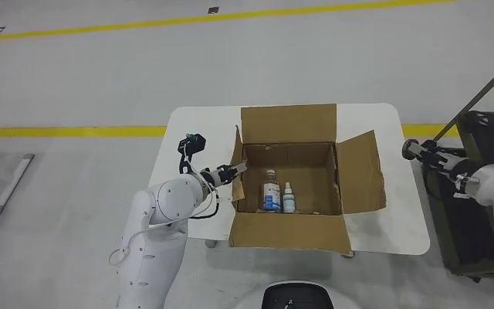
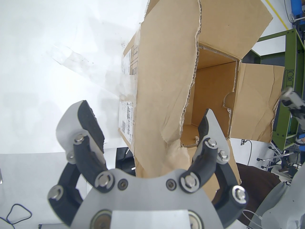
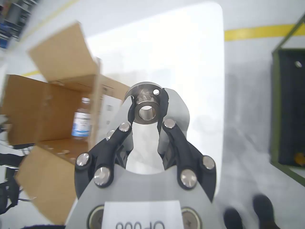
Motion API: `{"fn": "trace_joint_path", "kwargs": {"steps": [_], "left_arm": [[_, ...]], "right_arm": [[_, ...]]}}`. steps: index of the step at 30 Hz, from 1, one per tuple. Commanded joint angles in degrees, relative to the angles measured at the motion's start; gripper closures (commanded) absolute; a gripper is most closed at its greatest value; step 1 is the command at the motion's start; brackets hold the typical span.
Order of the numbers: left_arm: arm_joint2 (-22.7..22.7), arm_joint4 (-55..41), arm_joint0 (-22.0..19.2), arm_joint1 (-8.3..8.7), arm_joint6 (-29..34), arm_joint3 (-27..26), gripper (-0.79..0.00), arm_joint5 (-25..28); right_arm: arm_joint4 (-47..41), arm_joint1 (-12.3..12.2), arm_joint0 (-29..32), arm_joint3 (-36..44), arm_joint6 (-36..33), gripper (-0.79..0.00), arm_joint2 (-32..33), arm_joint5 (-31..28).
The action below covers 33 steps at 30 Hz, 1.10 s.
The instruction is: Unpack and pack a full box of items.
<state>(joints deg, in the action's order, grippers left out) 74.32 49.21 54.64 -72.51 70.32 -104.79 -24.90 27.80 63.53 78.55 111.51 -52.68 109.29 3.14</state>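
Metal bushing [image 3: 144, 91] pinched in our right gripper [image 3: 147, 103], our left gripper [image 2: 145, 115] spread around a cardboard flap [image 2: 166, 72].
Our right fingers [image 3: 164, 101] press on the bushing's sides. That arm reaches in from the right, with the gripper by the right edge of the white table [image 1: 197, 127], apart from the cardboard box [image 1: 289, 123]. Our left fingers [image 2: 88, 120] stand wide, one on each side of the box's torn left flap; we cannot tell whether they touch it. That forearm lies bent across the table's left side. Inside the open box, two bottles [image 1: 270, 191] sit side by side.
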Motion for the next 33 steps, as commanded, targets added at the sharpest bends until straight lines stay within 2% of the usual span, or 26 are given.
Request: {"fn": "trace_joint_path", "kwargs": {"steps": [1, 4, 9, 15, 20, 25, 29, 31, 33], "left_arm": [[0.0, 0.0, 0.0, 0.0, 0.0, 0.0, -0.785, 0.0], [0.0, 0.0, 0.0, 0.0, 0.0, 0.0, -0.785, 0.0], [0.0, 0.0, 0.0, 0.0, 0.0, 0.0, -0.785, 0.0], [0.0, 0.0, 0.0, 0.0, 0.0, 0.0, -0.785, 0.0], [0.0, 0.0, 0.0, 0.0, 0.0, 0.0, -0.785, 0.0], [0.0, 0.0, 0.0, 0.0, 0.0, 0.0, -0.785, 0.0], [0.0, 0.0, 0.0, 0.0, 0.0, 0.0, -0.785, 0.0], [0.0, 0.0, 0.0, 0.0, 0.0, 0.0, -0.785, 0.0], [0.0, 0.0, 0.0, 0.0, 0.0, 0.0, -0.785, 0.0]], "right_arm": [[-5.76, 0.08, 0.36, 3.92, 0.56, 0.0, -0.02, -1.86], [-8.16, -0.03, -1.55, 5.7, -1.36, 0.0, -4.17, -3.95], [0.72, 0.14, -8.9, 2.09, -2.32, 0.0, -19.41, -2.33], [11.9, 2.05, -19.9, -12.96, 0.6, 0.0, -38.96, 1.58], [17.18, 4.4, -26.35, -24.85, 1.81, 0.0, -50.87, 5.15], [19.52, 6.64, -30.59, -34.47, 3.47, 0.0, -57.92, 7.31], [19.53, 7.96, -32.64, -39.46, 4.29, -0.006, -60.53, 8.04], [19.35, 8.42, -33.44, -40.73, 4.51, -0.077, -61.13, 7.96], [19.48, 8.72, -34.01, -41.38, 4.49, -0.197, -61.42, 7.86]]}}
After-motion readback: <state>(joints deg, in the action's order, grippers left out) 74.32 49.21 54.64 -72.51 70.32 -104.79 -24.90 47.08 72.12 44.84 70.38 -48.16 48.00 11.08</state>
